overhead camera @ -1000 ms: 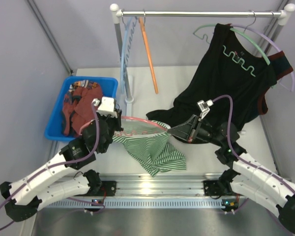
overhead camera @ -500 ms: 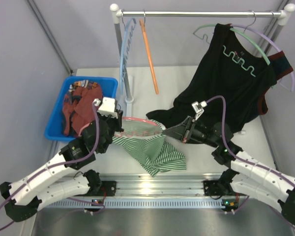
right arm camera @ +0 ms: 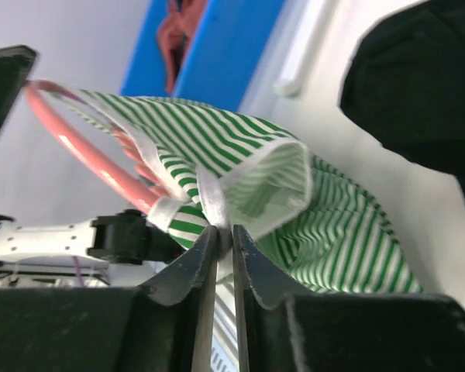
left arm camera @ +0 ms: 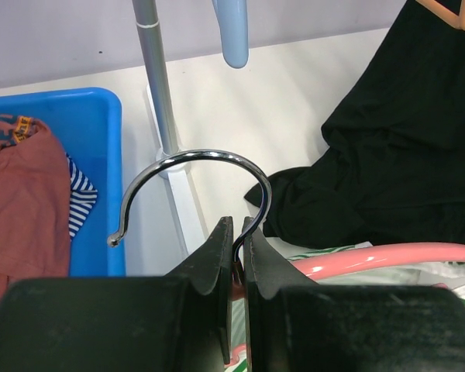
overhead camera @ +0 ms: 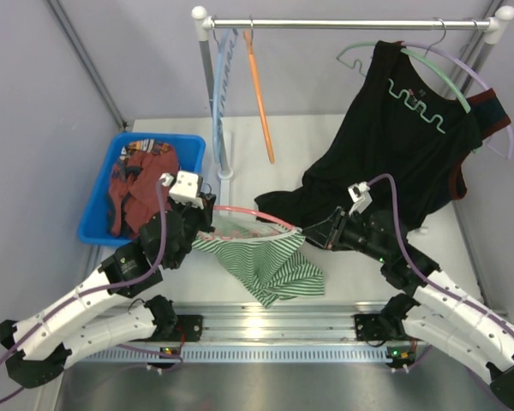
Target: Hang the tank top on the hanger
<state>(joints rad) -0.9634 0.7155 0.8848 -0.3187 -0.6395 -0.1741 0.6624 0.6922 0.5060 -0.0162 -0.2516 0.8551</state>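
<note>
The tank top (overhead camera: pixel 270 270) droops a little way from the blue bin (overhead camera: pixel 97 205), partly pulled over the pink hanger (overhead camera: pixel 250 211). The left gripper (left arm camera: pixel 234 232), close beside the bin, is squeezed tight on the hanger's thin metal hook (left arm camera: pixel 194 159). The right gripper (right arm camera: pixel 222 232), farther from the bin, is pinched on the top's white trim (right arm camera: pixel 209 194), and the pink arm goes in under the cloth. The top looks soft, light and floppy, so it will likely sag wherever nobody holds it. The trim seems the best spot to hold, because it is thicker. The hanger looks thin, hard and smooth, so the cloth could slip off.
</note>
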